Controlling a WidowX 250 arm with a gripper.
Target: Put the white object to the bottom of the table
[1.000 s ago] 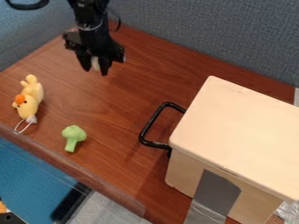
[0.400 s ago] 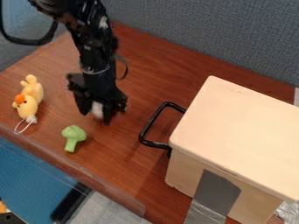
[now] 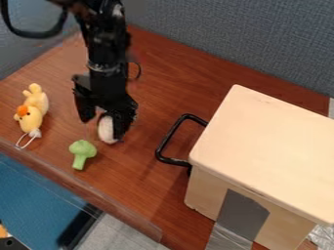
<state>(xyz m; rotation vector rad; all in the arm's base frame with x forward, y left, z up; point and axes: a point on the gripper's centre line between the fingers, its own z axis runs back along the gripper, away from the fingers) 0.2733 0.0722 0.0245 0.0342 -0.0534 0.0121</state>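
The arm point(image 3: 106, 46) hangs steeply, its gripper point(image 3: 103, 130) low over the table point(image 3: 176, 73). The jaws stand wide, the white object point(image 3: 106, 130) between them.

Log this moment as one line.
gripper: open | white object: at one finger, near toy broccoli | plush toy: lying on table

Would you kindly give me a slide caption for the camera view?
Open black end effector at a white oval object near green toy broccoli on a brown wood-grain table.

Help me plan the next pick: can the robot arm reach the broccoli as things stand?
Probably yes: the broccoli sits uncovered near the open jaws, though the white object between those jaws might hinder.
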